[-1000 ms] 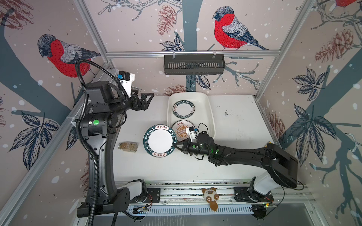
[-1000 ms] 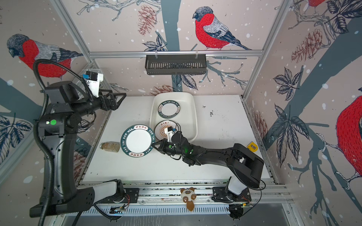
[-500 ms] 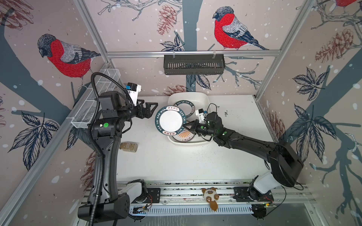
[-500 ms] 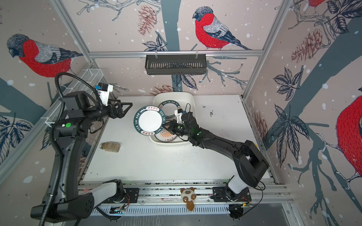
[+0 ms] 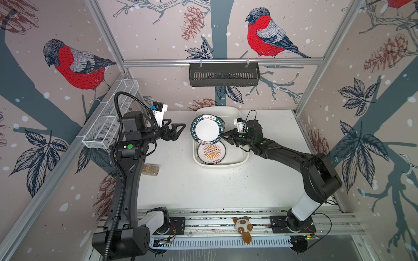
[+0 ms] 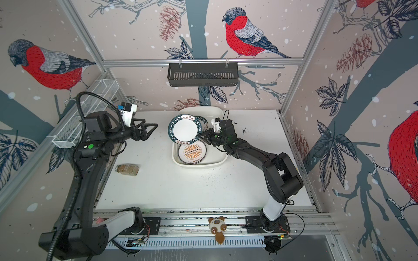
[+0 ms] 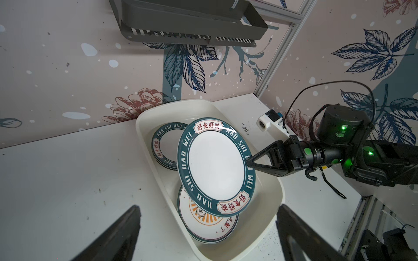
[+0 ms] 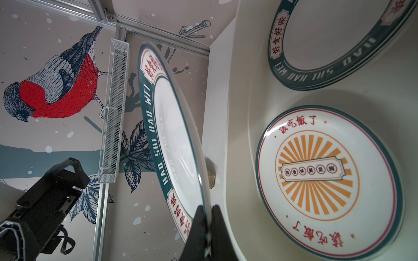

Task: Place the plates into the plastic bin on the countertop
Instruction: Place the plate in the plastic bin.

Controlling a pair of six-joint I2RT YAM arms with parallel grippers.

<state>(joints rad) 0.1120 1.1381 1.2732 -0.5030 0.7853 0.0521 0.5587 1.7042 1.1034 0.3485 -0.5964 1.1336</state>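
right end effector (image 7: 247, 161) clamped on the rim of a green-rimmed plate (image 5: 205, 129), gripping the edge that faces the right arm. plate hangs over the plastic bin (image 5: 226, 164), above its left wall, tilted: white face up and toward the left arm, near edge-on in the right wrist view. bin sits rear-middle on the bench (image 5: 203, 187), long axis front to back; sunburst plate (image 5: 211, 153) lies flat at its near end, green-rimmed stack (image 7: 161, 144) at the far end. right arm stretched low from front right, wrist over the bin. left arm upright, forearm level, left end effector (image 5: 177, 129) wide apart, empty, aimed at the plate, still well short of it
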